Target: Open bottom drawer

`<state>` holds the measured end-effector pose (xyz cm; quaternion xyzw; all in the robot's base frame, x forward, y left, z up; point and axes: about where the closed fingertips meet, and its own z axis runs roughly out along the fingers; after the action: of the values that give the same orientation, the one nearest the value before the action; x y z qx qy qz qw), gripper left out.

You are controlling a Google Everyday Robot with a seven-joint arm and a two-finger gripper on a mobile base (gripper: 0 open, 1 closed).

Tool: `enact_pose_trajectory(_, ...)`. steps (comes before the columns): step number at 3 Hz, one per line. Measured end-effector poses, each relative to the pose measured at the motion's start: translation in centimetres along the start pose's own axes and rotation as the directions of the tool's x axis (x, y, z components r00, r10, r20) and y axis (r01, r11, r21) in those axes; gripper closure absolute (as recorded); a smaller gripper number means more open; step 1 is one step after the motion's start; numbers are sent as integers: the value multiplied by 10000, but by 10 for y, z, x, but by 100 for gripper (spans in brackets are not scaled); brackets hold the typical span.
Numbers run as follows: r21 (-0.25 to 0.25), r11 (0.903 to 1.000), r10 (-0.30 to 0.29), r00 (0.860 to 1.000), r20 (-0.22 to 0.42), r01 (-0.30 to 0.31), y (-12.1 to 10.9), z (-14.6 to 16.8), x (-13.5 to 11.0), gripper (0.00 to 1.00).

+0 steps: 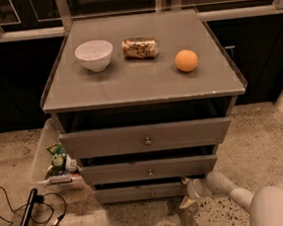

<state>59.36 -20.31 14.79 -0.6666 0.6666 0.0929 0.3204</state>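
The bottom drawer (138,193) is the lowest and shortest grey front of three, with a small brass knob (151,194) at its centre. It stands a little out from the cabinet, with a dark gap above it. My gripper (188,194) is at the drawer's right end, low near the floor, with its pale fingers (187,202) against the front's right edge. My white arm (227,189) runs off to the lower right.
The middle drawer (149,170) and the top drawer (144,137) also stand partly out. On the cabinet top (143,80) are a white bowl (94,54), a lying can (140,48) and an orange (186,60). A clear bin (51,160) with packets sits at the left. Cables (21,214) lie on the floor.
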Motion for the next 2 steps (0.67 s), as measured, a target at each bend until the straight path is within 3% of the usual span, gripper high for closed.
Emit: enact_pose_trajectory(2,-9,10000,15,10000,16,-15,-3,-7,-6,65)
